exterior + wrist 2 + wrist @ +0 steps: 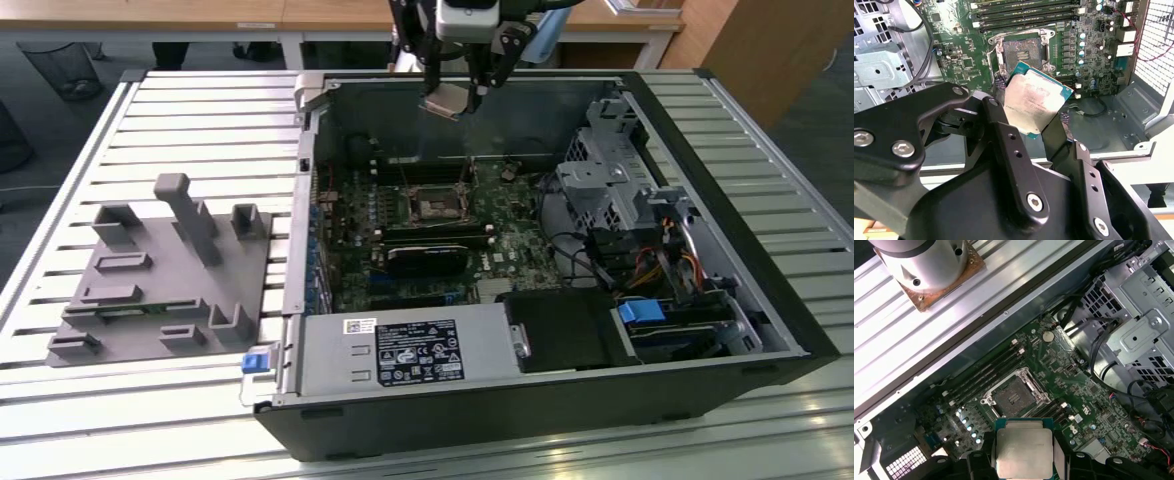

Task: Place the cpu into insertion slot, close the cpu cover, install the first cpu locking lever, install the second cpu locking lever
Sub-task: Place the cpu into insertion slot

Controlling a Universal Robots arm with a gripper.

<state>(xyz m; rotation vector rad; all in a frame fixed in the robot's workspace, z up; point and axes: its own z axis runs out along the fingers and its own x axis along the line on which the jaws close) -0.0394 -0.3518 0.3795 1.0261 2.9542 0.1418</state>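
The fingers (pixel 1004 135) are clamped on the cpu (pixel 1036 105), which is gripped by two opposite edges with its silvery-beige face exposed in both wrist views. In the exterior view the cpu (pixel 446 101) is held tilted in the air, over the far part of the open computer case (pixel 534 410) and well apart from the board below. The insertion slot (pixel 1015 396) is seen on the green motherboard (pixel 1054 370) with its dark centre uncovered inside the silver rim, and the cpu is not touching it. Long black memory slots (pixel 986 374) are set just beside the slot. The case is laid on its side on a slatted metal worktop (pixel 200 110), and a grey moulded fixture (pixel 160 270) is placed near it on the exterior view's left.
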